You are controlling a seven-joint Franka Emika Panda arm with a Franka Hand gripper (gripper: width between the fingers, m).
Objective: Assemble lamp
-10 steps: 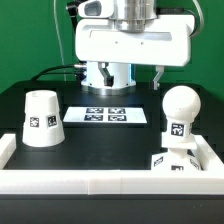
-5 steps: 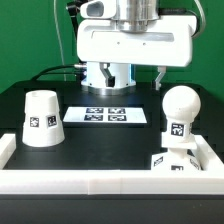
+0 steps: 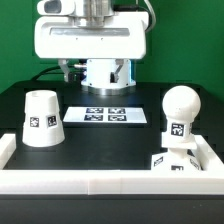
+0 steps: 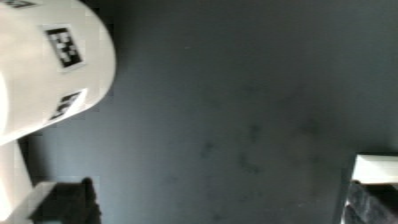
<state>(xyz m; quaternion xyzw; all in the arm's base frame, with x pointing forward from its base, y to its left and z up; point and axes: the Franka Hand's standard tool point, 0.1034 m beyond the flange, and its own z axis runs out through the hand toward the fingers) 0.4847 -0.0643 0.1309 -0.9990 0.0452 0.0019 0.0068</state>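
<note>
- The bulb stands upright on the base in the corner toward the exterior view's right, so that joint appears made.
- The shade sits apart on the black table toward the exterior view's left, narrow end up, untouched.
- The marker board lies flat between the shade and the bulb, further back.
- The arm's white head hangs high above the back of the table; the claw's fingers show below it in the exterior view.
- In the wrist view the shade fills one side and two dark fingertips show in the lower corners; the claw is spread.
- Risk: the shade's sloped, smooth wall could slip out of a pinch placed too high or off centre.
- Risk: a shade carried low over the bulb could knock the bulb and base out of the corner.
- Risk: a shade lowered off the bulb's axis could settle crooked.
- Change: compared with half a second ago, the arm's head has shifted toward the exterior view's left, now nearer over the shade; shade, bulb and base lie as they did.
</note>
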